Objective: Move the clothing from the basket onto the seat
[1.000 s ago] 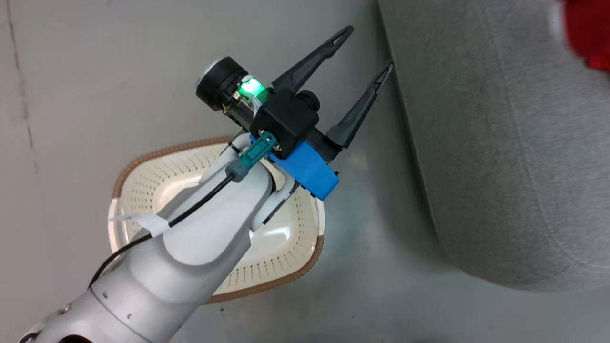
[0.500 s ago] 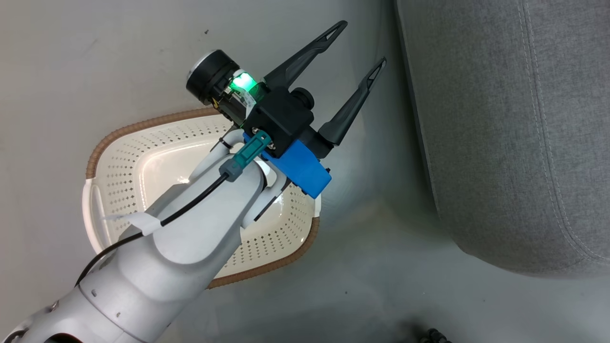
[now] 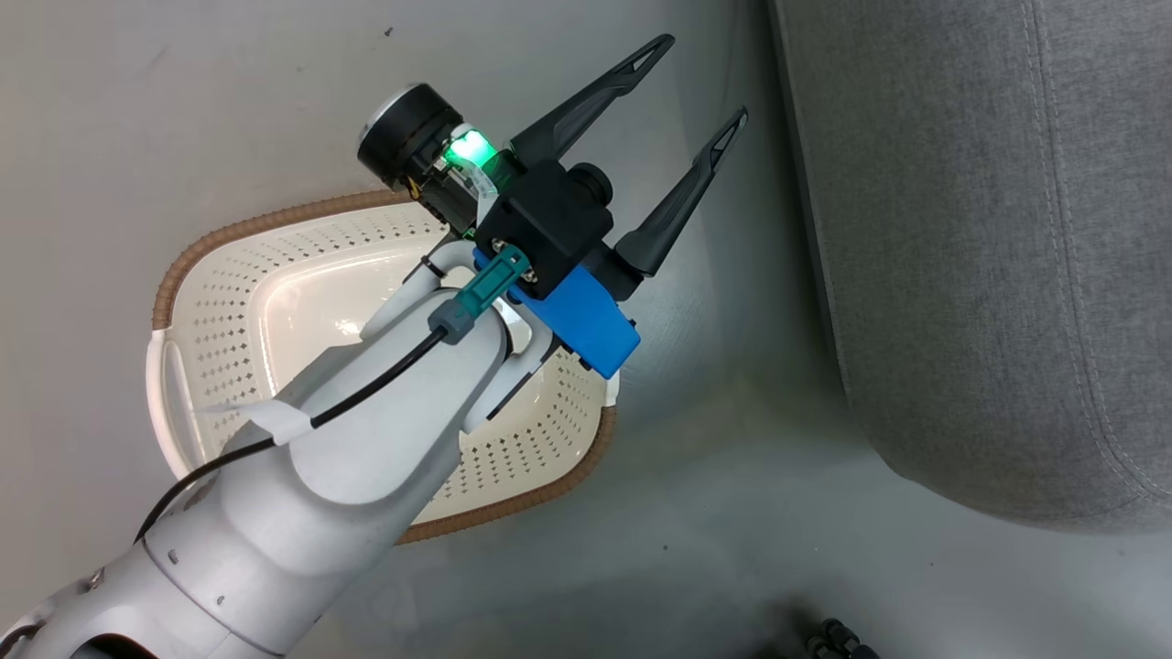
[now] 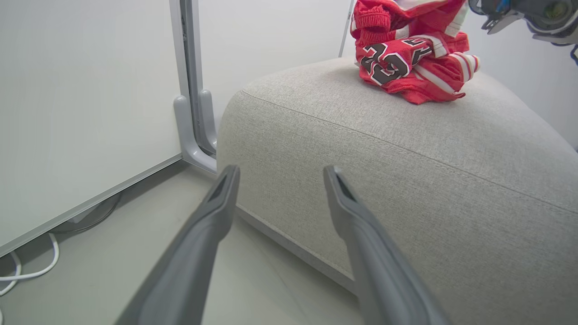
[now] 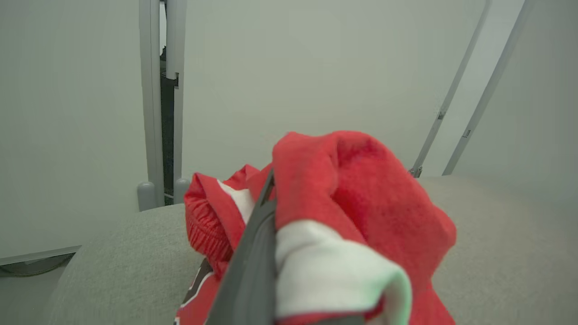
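The pale left arm [image 3: 366, 448] reaches forward, its left gripper [image 3: 705, 78] spread wide and holding nothing. The right gripper [image 5: 271, 180] pinches red white-trimmed clothing [image 5: 361, 189].

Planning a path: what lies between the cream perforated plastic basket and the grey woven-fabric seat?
Head view: only bare grey floor, with the left gripper open over that strip.

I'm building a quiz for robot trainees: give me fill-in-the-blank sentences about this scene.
The cream-white perforated plastic basket is ___ inside.
The bright red striped clothing lies on the grey woven-fabric ___.
The left gripper holds nothing, its jaws ___.
Missing: empty; seat; open.
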Robot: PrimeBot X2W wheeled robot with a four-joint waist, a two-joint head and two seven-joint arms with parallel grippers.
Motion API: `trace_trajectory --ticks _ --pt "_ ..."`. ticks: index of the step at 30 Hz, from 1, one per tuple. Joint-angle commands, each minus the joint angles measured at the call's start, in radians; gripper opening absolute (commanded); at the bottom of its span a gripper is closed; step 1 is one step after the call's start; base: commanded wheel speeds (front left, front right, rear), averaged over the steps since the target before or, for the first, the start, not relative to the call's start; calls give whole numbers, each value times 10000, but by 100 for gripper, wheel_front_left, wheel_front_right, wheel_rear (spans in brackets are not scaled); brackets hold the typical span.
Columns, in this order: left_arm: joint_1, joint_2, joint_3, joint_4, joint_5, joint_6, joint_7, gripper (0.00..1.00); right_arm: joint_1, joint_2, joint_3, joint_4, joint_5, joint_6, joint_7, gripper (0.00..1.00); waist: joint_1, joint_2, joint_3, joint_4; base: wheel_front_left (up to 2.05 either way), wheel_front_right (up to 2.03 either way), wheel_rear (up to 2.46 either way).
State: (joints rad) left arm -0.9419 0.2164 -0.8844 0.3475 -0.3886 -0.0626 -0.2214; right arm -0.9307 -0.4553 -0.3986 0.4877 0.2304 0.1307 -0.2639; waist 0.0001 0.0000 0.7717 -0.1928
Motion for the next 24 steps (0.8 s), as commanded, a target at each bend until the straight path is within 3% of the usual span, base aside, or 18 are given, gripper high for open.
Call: trace_trajectory --ticks 1,11,12,13,14,24 --pt "-130 25 9 -18 -11 -18 2 100 156 98 7 57 4 3 -10 0 -1 0 0 28 0 0 0" --pt "-144 25 19 65 -92 55 -137 100 1081 846 -76 603 -214 2 -10 0 -1 0 -138 129 0 0 0" --pt "-108 48 40 91 -116 73 -165 100 1178 900 -111 533 -245 3 -9 24 -1 0 -203 116 0 0 0" --pt "-61 56 57 107 -141 80 -191 100 1243 938 -150 474 -287 3 -9 69 -1 0 -274 108 0 0 0" --pt "-7 58 76 126 -148 104 -203 100 1290 978 -182 438 -304 2 -9 100 -1 0 -354 103 0 0 0" --pt "937 -146 390 377 -438 257 -430 100 3313 1535 -352 -297 -588 2 -9 100 -1 0 -2012 191 0 0 0"
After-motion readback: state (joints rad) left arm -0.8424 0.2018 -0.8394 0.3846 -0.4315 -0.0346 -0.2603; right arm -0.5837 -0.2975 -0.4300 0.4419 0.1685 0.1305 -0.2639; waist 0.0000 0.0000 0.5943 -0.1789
